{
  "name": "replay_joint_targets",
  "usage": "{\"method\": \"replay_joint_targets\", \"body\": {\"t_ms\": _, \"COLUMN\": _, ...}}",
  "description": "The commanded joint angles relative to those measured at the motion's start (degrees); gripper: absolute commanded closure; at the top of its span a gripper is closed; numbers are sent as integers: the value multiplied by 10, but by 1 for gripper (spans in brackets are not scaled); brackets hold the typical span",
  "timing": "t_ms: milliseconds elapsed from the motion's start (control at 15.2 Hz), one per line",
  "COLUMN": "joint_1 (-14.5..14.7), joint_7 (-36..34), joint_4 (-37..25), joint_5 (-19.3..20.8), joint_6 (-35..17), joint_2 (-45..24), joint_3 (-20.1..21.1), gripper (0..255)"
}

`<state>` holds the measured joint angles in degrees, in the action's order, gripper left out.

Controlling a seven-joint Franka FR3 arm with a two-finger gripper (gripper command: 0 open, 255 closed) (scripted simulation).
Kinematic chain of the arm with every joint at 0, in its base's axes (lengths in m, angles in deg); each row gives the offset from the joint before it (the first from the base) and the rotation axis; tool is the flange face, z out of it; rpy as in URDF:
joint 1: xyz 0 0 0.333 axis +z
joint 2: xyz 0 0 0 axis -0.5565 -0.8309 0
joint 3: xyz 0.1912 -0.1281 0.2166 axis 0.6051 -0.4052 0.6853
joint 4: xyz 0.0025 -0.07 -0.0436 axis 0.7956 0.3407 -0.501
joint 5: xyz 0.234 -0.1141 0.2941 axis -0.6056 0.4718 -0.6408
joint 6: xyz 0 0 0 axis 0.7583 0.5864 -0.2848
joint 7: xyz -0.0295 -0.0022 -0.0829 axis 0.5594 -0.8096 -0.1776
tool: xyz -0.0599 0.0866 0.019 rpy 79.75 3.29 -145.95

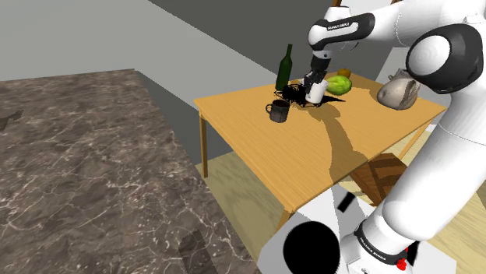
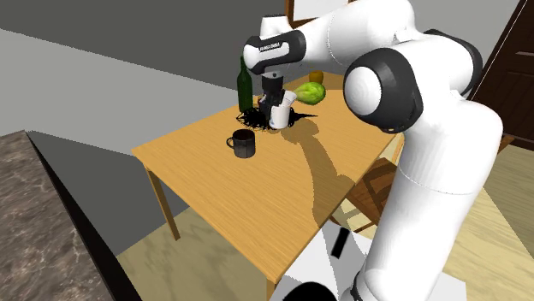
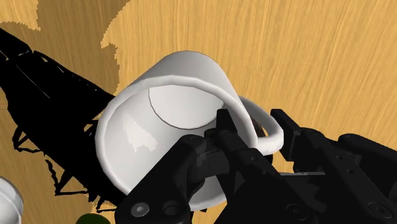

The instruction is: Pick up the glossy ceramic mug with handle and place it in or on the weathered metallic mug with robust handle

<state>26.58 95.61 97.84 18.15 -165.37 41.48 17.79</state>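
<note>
A glossy white mug (image 3: 159, 133) with a handle is clasped at its rim, by the handle, in my gripper (image 3: 253, 124), which is shut on it. The mug (image 1: 316, 91) sits tilted at the far end of the wooden table (image 1: 311, 156), low over the surface; whether it touches the table I cannot tell. The dark metallic mug (image 1: 279, 111) stands upright a short way off, toward the shoulder view's left. From the second exterior view, the white mug (image 2: 281, 110) and gripper (image 2: 274, 101) are behind and right of the dark mug (image 2: 245, 144).
A dark green bottle (image 1: 285, 68) stands right behind the held mug, with a black tangled shape (image 3: 51, 108) on the table beneath it. A green round thing (image 1: 339, 84) and a grey pot-like object (image 1: 398, 92) sit at the far right. A dark marble counter (image 1: 86, 171) lies left.
</note>
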Motion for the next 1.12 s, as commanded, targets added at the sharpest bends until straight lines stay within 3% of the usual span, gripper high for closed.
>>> {"method": "replay_joint_targets", "body": {"t_ms": 0, "joint_1": 4, "joint_7": -7, "joint_4": -22, "joint_5": -3, "joint_6": 11, "joint_2": -11, "joint_3": 4, "gripper": 255}}
{"method": "replay_joint_targets", "body": {"t_ms": 462, "joint_1": 25, "joint_7": -58, "joint_4": -167, "joint_5": -35, "joint_6": 62, "joint_2": -113, "joint_3": 31, "gripper": 255}}
{"method": "replay_joint_targets", "body": {"t_ms": 924, "joint_1": 27, "joint_7": -104, "joint_4": -376, "joint_5": -66, "joint_6": 144, "joint_2": -245, "joint_3": 54, "gripper": 255}}
{"method": "replay_joint_targets", "body": {"t_ms": 1056, "joint_1": 30, "joint_7": -104, "joint_4": -354, "joint_5": -65, "joint_6": 126, "joint_2": -241, "joint_3": 55, "gripper": 255}}
